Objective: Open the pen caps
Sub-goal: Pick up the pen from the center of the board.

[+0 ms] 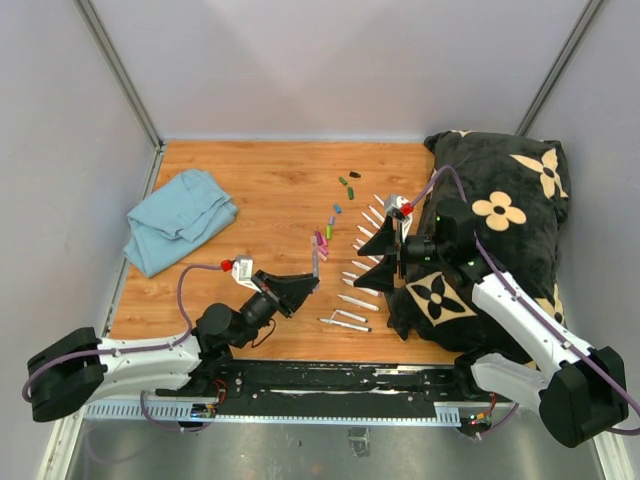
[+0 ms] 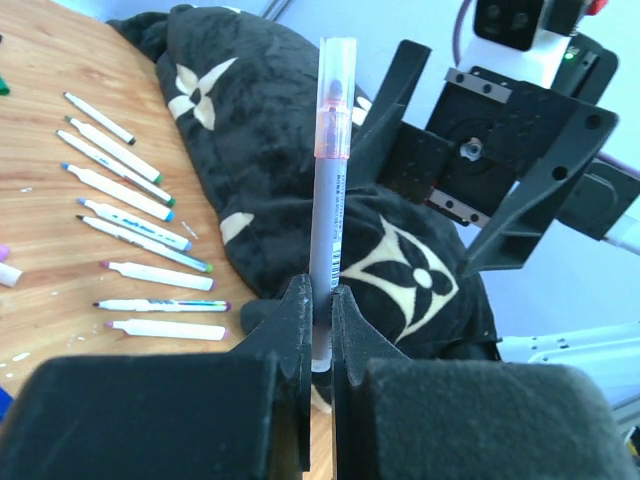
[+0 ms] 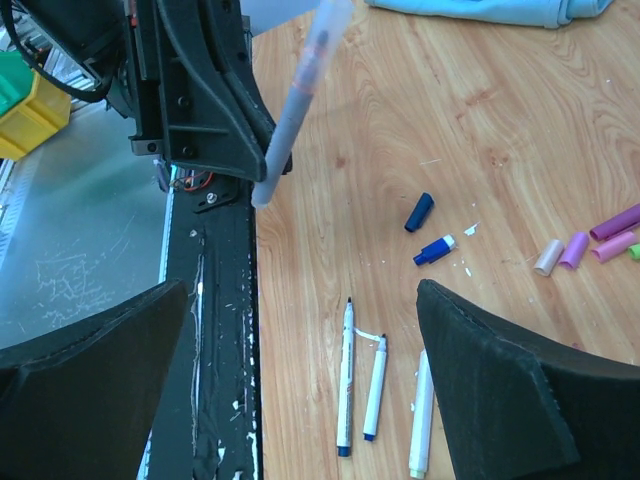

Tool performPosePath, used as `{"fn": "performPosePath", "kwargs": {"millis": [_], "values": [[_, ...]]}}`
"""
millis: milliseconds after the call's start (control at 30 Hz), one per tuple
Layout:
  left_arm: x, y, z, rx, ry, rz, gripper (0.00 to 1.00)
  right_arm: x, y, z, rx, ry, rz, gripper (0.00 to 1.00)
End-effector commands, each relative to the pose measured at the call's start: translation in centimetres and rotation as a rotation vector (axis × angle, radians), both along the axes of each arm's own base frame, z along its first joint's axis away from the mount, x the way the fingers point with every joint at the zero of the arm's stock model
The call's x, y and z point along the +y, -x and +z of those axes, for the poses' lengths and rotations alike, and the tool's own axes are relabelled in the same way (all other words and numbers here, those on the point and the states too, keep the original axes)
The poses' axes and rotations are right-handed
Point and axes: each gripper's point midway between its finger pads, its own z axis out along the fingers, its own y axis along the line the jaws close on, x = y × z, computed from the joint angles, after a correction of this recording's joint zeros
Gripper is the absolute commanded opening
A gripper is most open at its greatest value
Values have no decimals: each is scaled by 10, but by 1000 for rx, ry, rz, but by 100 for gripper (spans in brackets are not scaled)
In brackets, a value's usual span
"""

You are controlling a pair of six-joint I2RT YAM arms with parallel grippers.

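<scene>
Here, above the wooden table (image 1: 260,190), the left claw (image 2: 320,300) clenches a pen (image 2: 330,180); the right claw (image 3: 302,300) gapes.

Left arm (image 1: 140,358): white links, black joints; purple cable (image 1: 181,290) to wrist; red cap (image 1: 227,265) on white camera block (image 1: 243,272). Right arm (image 1: 525,320): same colours, green lights (image 1: 437,218). Left gripper (image 1: 312,283), right gripper (image 1: 368,253): matte black, wedge-shaped fingers. Right gripper's plate (image 2: 480,150): black, square, with centre screw (image 2: 466,148).
</scene>
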Motion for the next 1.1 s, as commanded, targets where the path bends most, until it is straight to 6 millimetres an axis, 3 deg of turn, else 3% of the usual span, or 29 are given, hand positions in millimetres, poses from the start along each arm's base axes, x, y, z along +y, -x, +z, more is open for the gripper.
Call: {"fn": "performPosePath", "kwargs": {"millis": [0,333,733,933,1067], "values": [[11,0,26,-35,144,76,0,0,-3,4,21,-36,-10,98],[-10,5,25,-36,133,79,0,2,4,6,22,-52,31,98],[-29,8,22,-35,127,90,0,9,-2,-3,93,-37,-33,100],[-43,11,24,-37,127,87,0,13,-4,-6,123,-29,-52,93],[-51,10,22,-26,117,112,0,17,0,-6,152,-38,-47,84]]}}
